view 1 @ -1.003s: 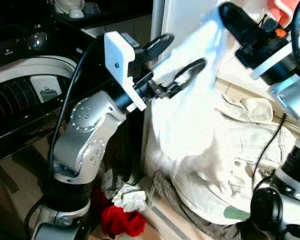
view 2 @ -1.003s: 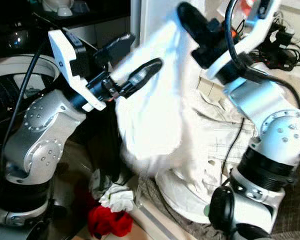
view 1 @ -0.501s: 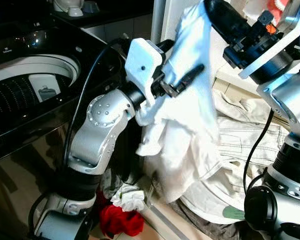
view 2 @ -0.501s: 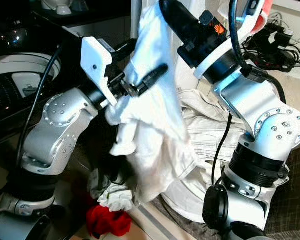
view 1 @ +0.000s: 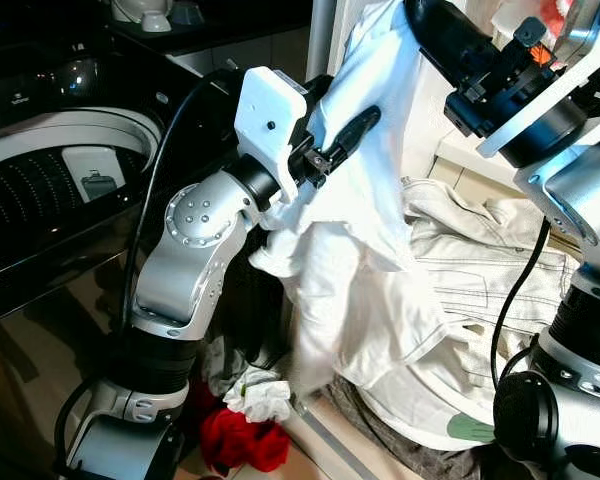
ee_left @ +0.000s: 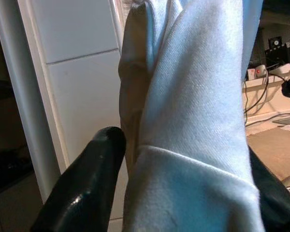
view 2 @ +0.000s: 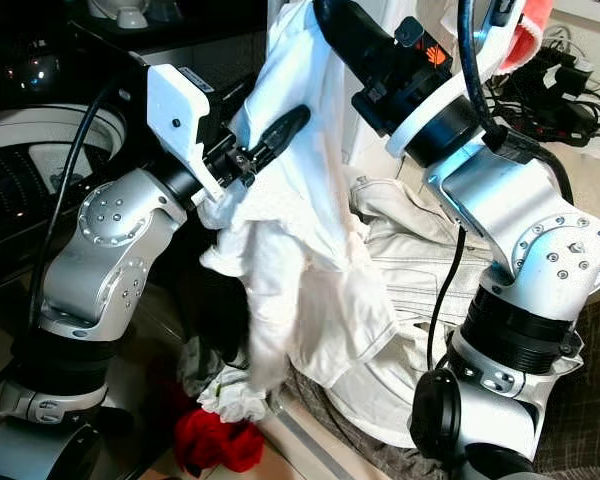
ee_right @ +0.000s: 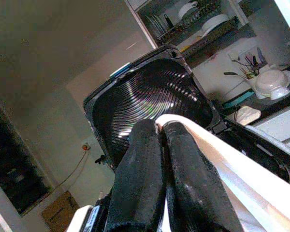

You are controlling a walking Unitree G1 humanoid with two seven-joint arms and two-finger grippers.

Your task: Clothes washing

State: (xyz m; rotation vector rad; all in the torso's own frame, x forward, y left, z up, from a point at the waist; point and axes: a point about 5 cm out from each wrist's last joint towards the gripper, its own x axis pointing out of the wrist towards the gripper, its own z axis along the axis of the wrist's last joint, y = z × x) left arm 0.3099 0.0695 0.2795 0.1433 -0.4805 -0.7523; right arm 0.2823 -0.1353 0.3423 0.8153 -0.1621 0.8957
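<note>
A white garment (view 1: 370,200) hangs in the air between both arms, its lower part drooping toward the clothes pile. My right gripper (view 2: 330,15) is raised high and is shut on the garment's top edge; the right wrist view shows its fingers (ee_right: 140,164) pressed together on a white hem. My left gripper (view 1: 335,125) is lower and to the left, open around a bunched fold of the same garment. In the left wrist view the cloth (ee_left: 193,121) is packed between its black fingers (ee_left: 87,183). The top-loading washing machine (view 1: 80,125) stands at the left with its drum open.
A pile of white clothes (view 1: 480,290) lies at the right over a grey cloth (view 1: 400,450). A red cloth (view 1: 240,440) and a crumpled white one (view 1: 262,395) lie on the floor by the washer. A white panel (ee_left: 77,72) stands behind the garment.
My left gripper, open a second ago, is still open around a fold of the garment and has moved slightly. The right gripper rose, and the cloth now hangs off the pile.
</note>
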